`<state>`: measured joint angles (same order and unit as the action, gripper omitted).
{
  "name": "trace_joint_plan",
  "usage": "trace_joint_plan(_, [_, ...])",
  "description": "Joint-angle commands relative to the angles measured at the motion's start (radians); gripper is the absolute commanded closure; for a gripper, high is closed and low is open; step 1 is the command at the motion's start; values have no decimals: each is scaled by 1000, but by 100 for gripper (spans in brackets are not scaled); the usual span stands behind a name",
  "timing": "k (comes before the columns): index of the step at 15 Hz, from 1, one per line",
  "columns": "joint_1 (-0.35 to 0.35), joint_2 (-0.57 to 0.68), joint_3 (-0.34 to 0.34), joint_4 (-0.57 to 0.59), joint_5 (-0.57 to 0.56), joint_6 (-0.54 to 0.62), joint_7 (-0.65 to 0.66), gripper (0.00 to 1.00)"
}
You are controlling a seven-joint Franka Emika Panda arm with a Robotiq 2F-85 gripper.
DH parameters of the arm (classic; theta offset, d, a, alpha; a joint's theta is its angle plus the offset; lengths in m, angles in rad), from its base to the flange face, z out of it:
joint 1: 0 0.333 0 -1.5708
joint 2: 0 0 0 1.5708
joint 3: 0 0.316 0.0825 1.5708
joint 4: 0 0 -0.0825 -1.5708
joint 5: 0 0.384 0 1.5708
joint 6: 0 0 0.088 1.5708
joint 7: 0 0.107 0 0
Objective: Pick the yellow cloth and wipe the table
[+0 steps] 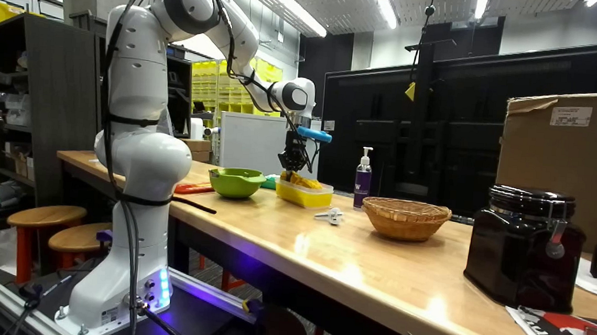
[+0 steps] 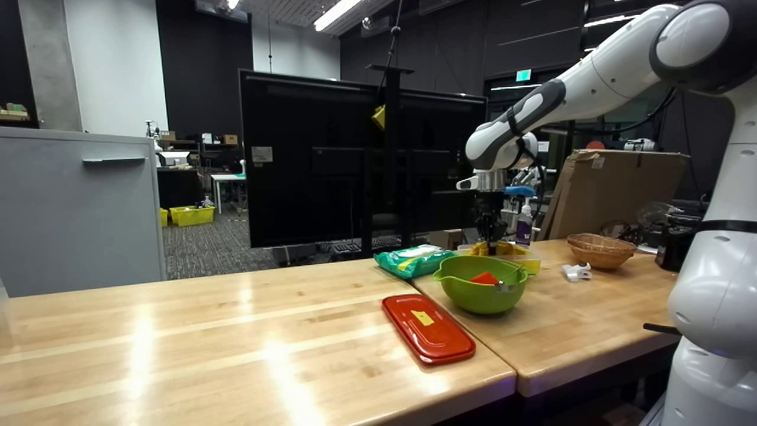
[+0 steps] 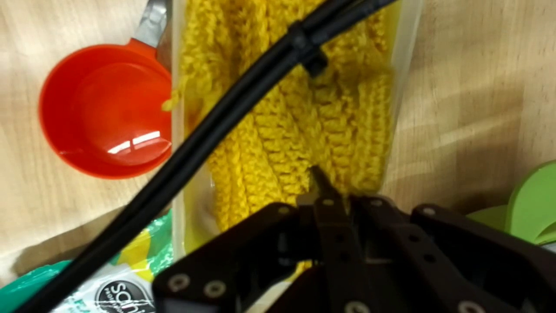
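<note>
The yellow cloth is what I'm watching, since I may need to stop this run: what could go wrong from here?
The yellow cloth may slip: the pincer is shut near one end, and how much fabric it pinches, if any, is hidden. The container may drag along or tip, since the cloth lies in it and a bit laps over its rim. A sideways swing could knock the green bowl close by.

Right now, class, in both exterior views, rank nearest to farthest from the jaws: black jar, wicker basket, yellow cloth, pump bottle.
1. Yellow cloth: at the jaws, in the tub.
2. Pump bottle: picture-right of the jaws.
3. Wicker basket: right of the bottle.
4. Black jar: right of the basket.
</note>
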<state>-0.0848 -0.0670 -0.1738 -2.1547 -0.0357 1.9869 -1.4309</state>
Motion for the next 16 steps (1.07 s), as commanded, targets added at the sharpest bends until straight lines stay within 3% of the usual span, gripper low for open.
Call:
trace_joint_plan(1, [-12,-28,11,0,-9,-15,-2,100])
trace_joint_plan(16, [0,-245,23,-36,-109,-115,83,99])
